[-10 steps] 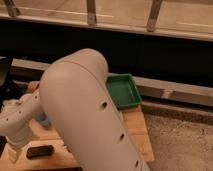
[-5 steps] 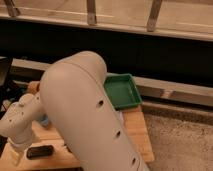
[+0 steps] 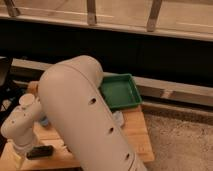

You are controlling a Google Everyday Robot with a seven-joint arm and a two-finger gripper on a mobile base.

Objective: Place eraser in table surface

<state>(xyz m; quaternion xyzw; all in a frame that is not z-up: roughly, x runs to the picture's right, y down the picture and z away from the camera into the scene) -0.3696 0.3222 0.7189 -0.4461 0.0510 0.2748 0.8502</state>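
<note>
The middle is filled by the bulky white arm (image 3: 85,115) (its upper link nearest the camera). It is bent down at the view's lower left, where the gripper (image 3: 19,158) is pointed downward.

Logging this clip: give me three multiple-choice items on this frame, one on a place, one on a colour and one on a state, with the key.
1. Where is the gripper?
A. over the tray
B. low at the table's near left, just left of the eraser
C. out of view

2. What colour is the tray?
A. green
B. red
C. white

3. How is the eraser?
A. lying flat on the table surface
B. standing on end
C. lifted in the air

Key:
1. B, it hangs beside the black block.
2. A, its walls and floor are green.
3. A, it rests on the tan planks.
</note>
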